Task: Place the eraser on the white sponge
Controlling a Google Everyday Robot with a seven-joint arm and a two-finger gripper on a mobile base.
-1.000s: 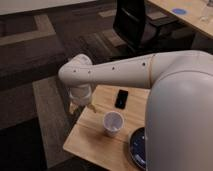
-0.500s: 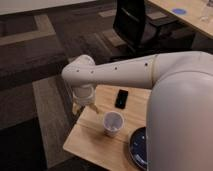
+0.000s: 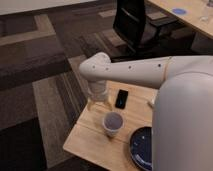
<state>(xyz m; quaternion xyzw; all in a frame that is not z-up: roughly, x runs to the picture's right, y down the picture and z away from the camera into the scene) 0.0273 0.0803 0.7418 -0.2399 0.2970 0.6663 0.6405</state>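
Observation:
The eraser (image 3: 121,98), a small flat black block, lies on the wooden table (image 3: 90,135) near its far edge. My gripper (image 3: 99,104) hangs down from the white arm just left of the eraser, well above the table, with its fingers apart and nothing between them. A small off-white bit (image 3: 150,103) shows at the edge of my arm to the right of the eraser. It may be the white sponge, and most of it is hidden behind the arm.
A white paper cup (image 3: 113,123) stands just in front of the gripper and eraser. A dark blue plate (image 3: 144,147) lies at the front right. A black office chair (image 3: 135,25) stands behind the table. The table's left edge drops to carpet.
The gripper has moved to the right, closer to the eraser. The eraser, cup and plate have not moved.

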